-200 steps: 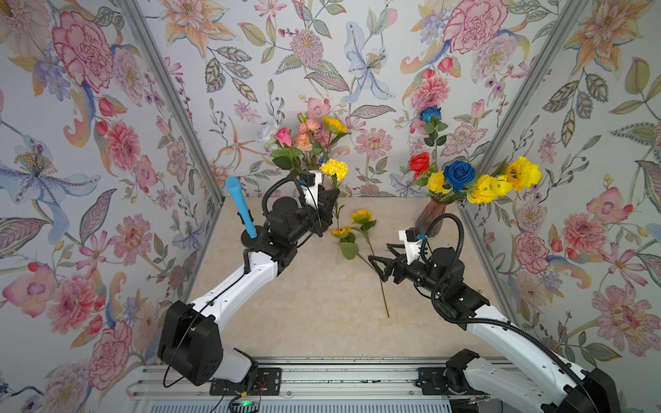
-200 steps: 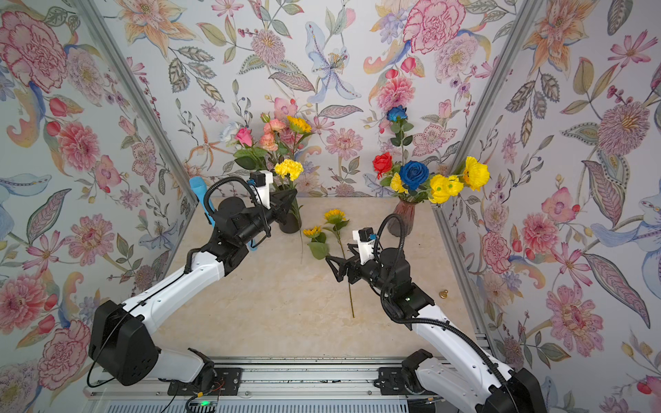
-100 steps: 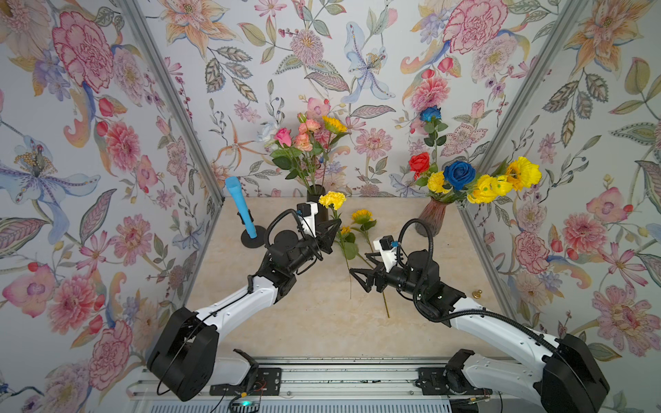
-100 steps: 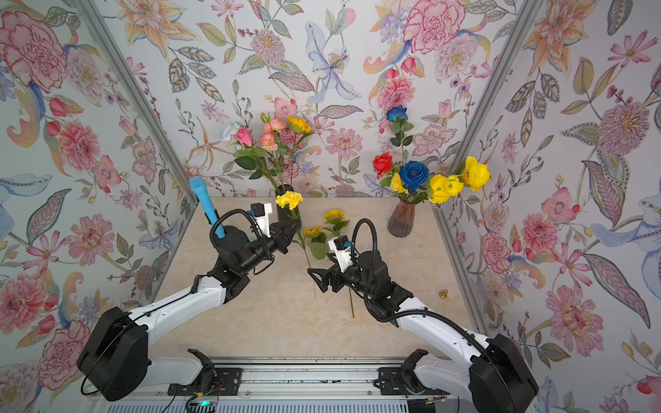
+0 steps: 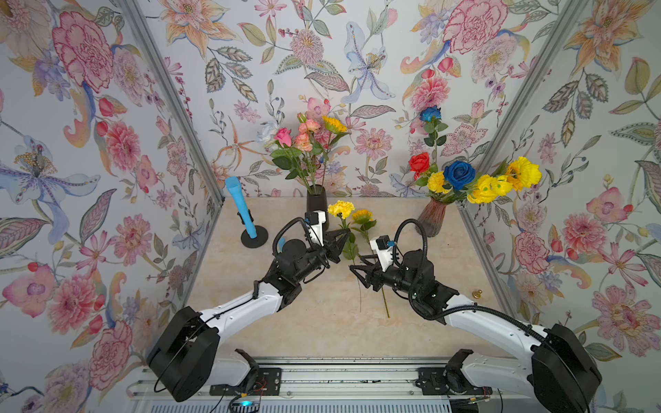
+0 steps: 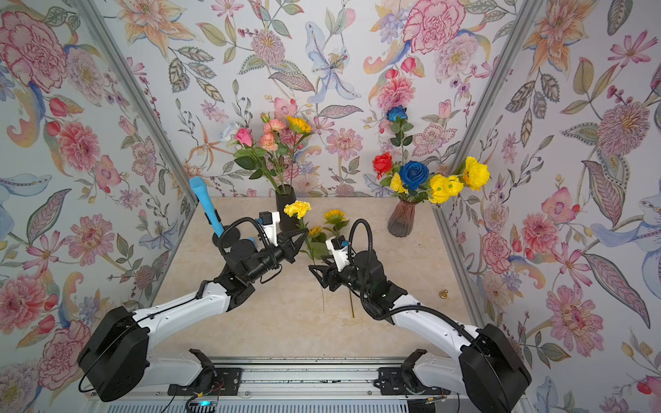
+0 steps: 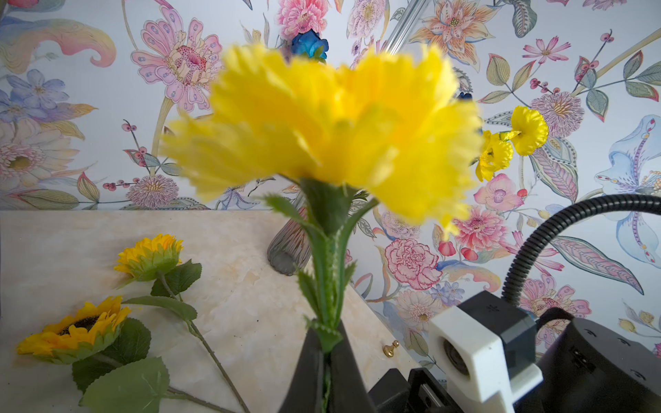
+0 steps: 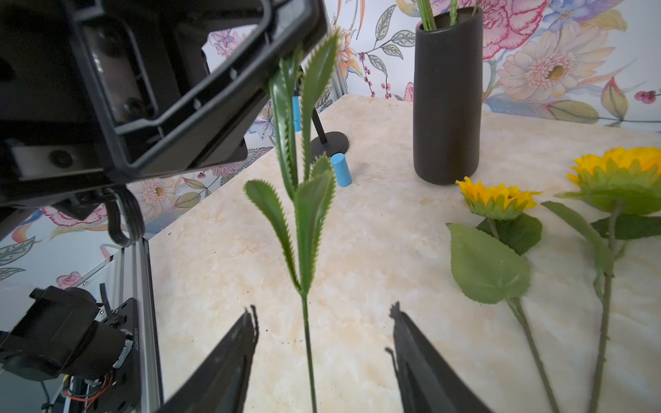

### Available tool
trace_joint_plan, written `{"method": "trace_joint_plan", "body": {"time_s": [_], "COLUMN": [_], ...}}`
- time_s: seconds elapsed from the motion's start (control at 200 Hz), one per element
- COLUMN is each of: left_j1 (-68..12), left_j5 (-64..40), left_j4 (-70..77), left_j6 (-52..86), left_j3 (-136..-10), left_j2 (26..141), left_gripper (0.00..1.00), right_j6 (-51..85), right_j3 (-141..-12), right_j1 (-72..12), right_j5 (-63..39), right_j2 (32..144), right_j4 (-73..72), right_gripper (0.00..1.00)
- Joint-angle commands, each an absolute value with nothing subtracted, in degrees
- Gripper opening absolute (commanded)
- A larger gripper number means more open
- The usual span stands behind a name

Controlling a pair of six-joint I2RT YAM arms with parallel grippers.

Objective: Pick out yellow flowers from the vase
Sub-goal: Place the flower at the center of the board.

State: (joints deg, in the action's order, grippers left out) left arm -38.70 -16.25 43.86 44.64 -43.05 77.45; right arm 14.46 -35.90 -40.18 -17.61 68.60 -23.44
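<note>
The bench [image 5: 322,332] is carrying the same standing things as a second ago; it is the two arms that are differing. The left arm [image 5: 243,307], which was reaching to the mouth of the black vase [image 5: 317,200], is now sitting drawn back toward the middle of the bench, clear of that vase. The right arm [image 5: 483,321], earlier out nearer the purple glass vase [image 5: 432,221], is now lying swung inward, so the two wrists are facing each other closely.

The purple glass vase is still holding its cluster of yellow flowers [image 5: 490,184] among blue and red roses. A tall sunflower [image 5: 334,124] is still standing in the black vase with the pink and peach roses. A larger loose sunflower [image 7: 150,255] and a smaller loose sunflower [image 7: 75,329] are lying flat on the bench where they were lying before.

The yellow carnation [image 5: 341,208], a second ago close by the black vase, is now being held upright in the air over the middle of the bench. The left fingers [image 7: 309,372] are pressing together on its stalk just under the bloom. Lower down, the bare stem [image 8: 308,339] is passing between the right fingers [image 8: 418,368], which are standing apart and touching it on neither side.
</note>
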Motion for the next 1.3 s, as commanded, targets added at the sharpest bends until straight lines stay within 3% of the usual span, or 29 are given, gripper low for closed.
{"method": "trace_joint_plan", "body": {"time_s": [0.0, 0.23, 0.52, 0.555, 0.63, 0.68, 0.695, 0.71, 0.891, 1.296], "left_j1": [-39.7, -40.4, -40.4, -40.4, -40.4, -40.4, -40.4, -40.5, -40.5, -40.3], "left_j5": [-14.9, -14.1, -12.8, -12.8, -12.8, -12.7, -12.6, -12.4, -10.6, -5.9], "left_j4": [46.3, 47.2, 46.8, 46.8, 47.1, 46.8, 46.7, 46.5, 44.2, 42.4], "left_j6": [46.6, 46.8, 44.8, 44.5, 43.4, 42.4, 42.2, 41.9, 38.6, 34.2], "left_j3": [-41.9, -41.3, -40.4, -40.2, -39.9, -39.8, -39.7, -39.6, -37.6, -30.5], "left_j2": [76.7, 76.8, 76.9, 77.0, 77.0, 76.7, 76.7, 76.4, 72.7, 65.5], "left_gripper": [0.0, 0.0, 0.0, 0.1, 0.46, 0.87, 0.96, 0.99, 1.0, 1.0], "right_j6": [14.8, 14.9, 14.7, 14.7, 14.7, 14.4, 14.3, 14.2, 13.8, 11.6], "right_j3": [-36.1, -36.7, -37.1, -37.1, -37.3, -37.7, -37.8, -38.0, -42.1, -65.1], "right_j1": [-40.8, -40.9, -41.0, -41.0, -41.0, -41.0, -41.0, -41.0, -39.4, -33.5], "right_j5": [-18.0, -18.3, -17.9, -17.7, -17.2, -16.5, -16.2, -15.9, -9.0, 3.0], "right_j2": [69.5, 70.7, 71.5, 71.5, 71.8, 71.9, 72.0, 72.0, 74.5, 96.8], "right_j4": [-25.5, -25.0, -24.5, -24.4, -24.1, -23.4, -23.0, -22.7, -15.1, 7.9], "right_gripper": [0.54, 0.39, 0.01, 0.0, 0.0, 0.0, 0.0, 0.0, 0.0, 0.0]}}
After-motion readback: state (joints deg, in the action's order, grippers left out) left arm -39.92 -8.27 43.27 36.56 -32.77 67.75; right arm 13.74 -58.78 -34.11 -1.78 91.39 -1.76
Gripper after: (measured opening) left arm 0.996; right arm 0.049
